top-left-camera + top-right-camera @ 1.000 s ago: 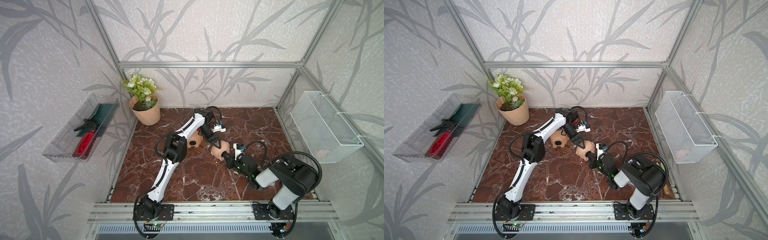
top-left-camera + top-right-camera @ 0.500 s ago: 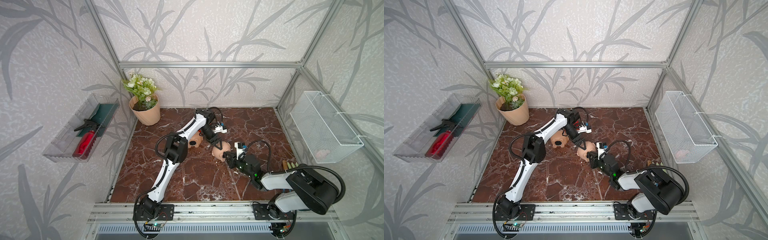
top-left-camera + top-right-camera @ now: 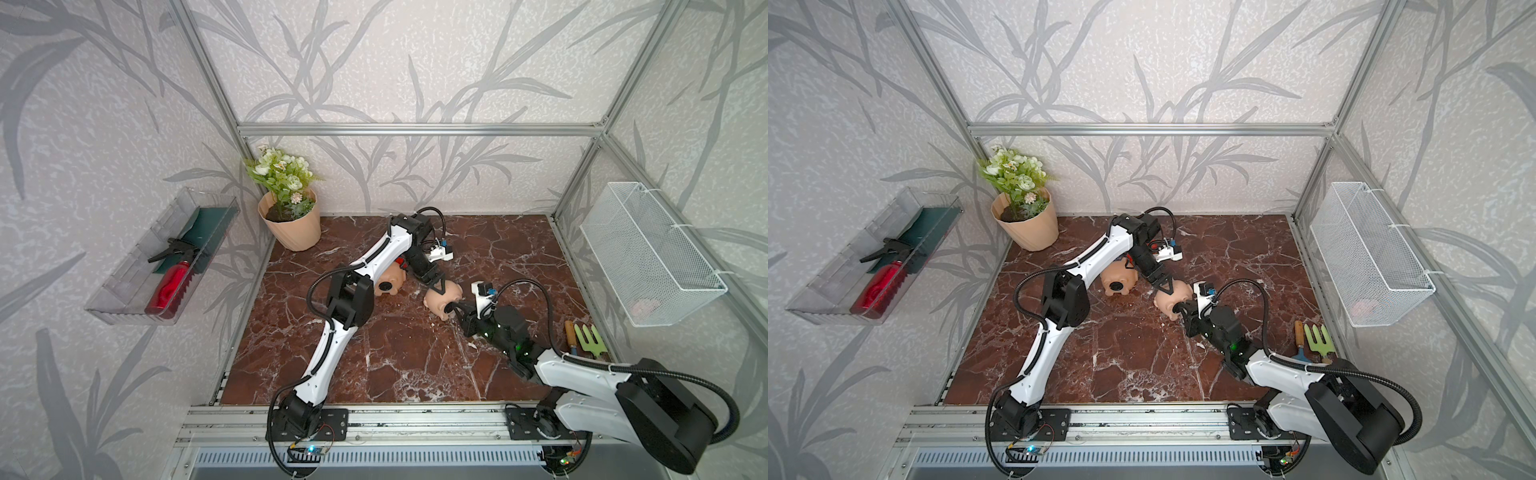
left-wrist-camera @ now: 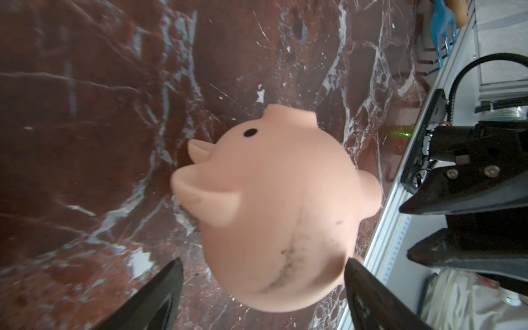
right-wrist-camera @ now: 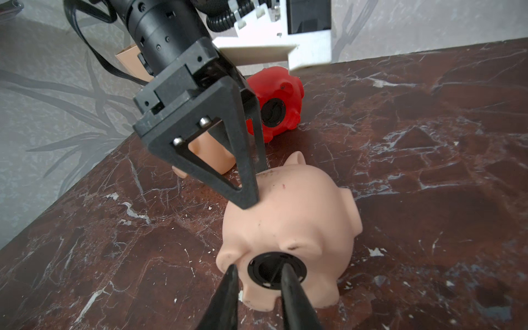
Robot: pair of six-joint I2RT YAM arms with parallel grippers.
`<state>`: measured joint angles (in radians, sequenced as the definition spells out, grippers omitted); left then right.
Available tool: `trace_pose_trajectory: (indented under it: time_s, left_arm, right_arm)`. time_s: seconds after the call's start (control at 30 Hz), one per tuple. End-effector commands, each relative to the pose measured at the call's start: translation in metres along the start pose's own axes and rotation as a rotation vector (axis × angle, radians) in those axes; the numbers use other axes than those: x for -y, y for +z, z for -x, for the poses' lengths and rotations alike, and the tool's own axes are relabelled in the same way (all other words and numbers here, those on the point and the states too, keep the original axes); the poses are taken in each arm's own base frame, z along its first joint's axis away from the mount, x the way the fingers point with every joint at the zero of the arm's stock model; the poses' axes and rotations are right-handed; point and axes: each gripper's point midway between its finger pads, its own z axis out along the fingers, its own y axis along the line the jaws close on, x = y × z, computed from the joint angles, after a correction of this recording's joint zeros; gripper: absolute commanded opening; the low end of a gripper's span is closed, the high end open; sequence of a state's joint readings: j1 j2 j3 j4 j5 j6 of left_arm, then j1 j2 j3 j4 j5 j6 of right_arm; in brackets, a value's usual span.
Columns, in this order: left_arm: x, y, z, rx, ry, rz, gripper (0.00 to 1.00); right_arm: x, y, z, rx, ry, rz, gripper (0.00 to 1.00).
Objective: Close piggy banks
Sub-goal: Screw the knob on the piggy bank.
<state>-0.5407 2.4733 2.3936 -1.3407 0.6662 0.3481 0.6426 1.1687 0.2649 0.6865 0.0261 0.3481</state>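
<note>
A peach piggy bank (image 3: 441, 296) (image 5: 291, 217) lies on its side mid-floor, its belly hole filled by a black plug (image 5: 265, 270). My left gripper (image 3: 438, 286) (image 4: 263, 260) stands open over its back; one finger is clear of the pig, the other at its skin. My right gripper (image 3: 457, 308) (image 5: 258, 267) is at the plug, open by a narrow gap, one finger beside the rim and one across the middle. A second peach piggy bank (image 3: 395, 276) (image 5: 205, 155) lies behind the left arm. The red piggy bank (image 5: 274, 85) lies farther back, a black plug in its belly.
A peach flowerpot (image 3: 293, 226) with flowers stands at the back left. Garden hand tools (image 3: 584, 338) lie by the right edge. A white wire basket (image 3: 648, 253) hangs on the right wall and a clear tray (image 3: 137, 266) on the left wall.
My left gripper's jaws have spread away from the peach pig. My right gripper has opened slightly at the plug, and the right arm's elbow has dropped low towards the front right.
</note>
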Motion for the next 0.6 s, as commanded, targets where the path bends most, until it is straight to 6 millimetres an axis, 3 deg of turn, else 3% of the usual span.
trace_pose_trajectory:
  time_s: [0.0, 0.13, 0.33, 0.47, 0.57]
  left_arm:
    - [-0.011, -0.04, 0.015, 0.099, -0.004, 0.122, 0.87]
    - [-0.019, -0.071, 0.024, 0.207, -0.029, 0.196, 0.87]
    - [-0.052, -0.135, 0.024, 0.449, -0.132, 0.405, 0.9]
    - [-0.083, -0.185, 0.001, 0.691, -0.24, 0.628, 0.94]
    - [-0.105, -0.222, -0.037, 0.891, -0.331, 0.866, 0.99]
  right_arm:
    - [0.006, -0.003, 0.012, 0.005, -0.084, -0.056, 0.28]
    - [0.009, -0.01, 0.027, 0.019, -0.147, -0.091, 0.28]
    - [0.031, -0.023, 0.055, 0.06, -0.201, -0.201, 0.35]
    - [0.055, -0.031, 0.074, 0.09, -0.201, -0.295, 0.55]
    - [0.077, -0.034, 0.084, 0.104, -0.195, -0.372, 0.68]
